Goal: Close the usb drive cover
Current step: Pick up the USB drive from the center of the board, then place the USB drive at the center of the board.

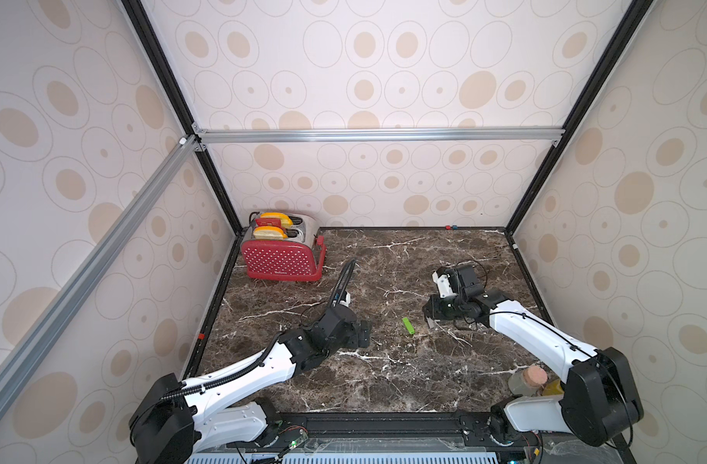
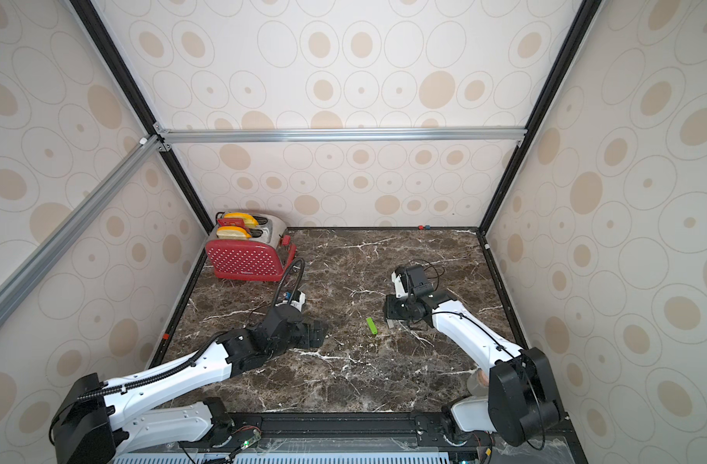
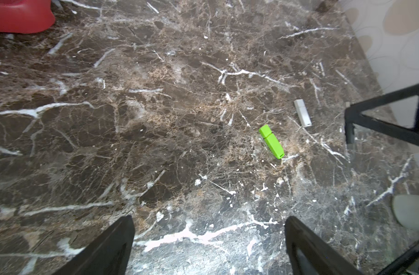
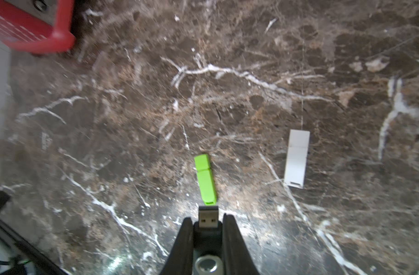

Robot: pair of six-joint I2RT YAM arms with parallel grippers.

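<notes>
My right gripper (image 4: 208,217) is shut on a black usb drive (image 4: 208,229). The drive's metal plug sticks out bare past the fingertips, and the round silver pivot of its cover (image 4: 208,265) shows further back between the fingers. In both top views the right gripper (image 1: 430,319) (image 2: 390,321) hovers low over the marble table, right of centre. My left gripper (image 3: 209,220) stands wide open with nothing between its fingers, and sits left of centre (image 1: 363,333).
A green capped usb stick (image 1: 408,326) (image 4: 205,179) lies between the two grippers. A white stick (image 4: 296,158) (image 3: 302,116) lies near it. A red toaster (image 1: 281,257) stands at the back left. A cork-stoppered jar (image 1: 528,379) stands by the right arm's base.
</notes>
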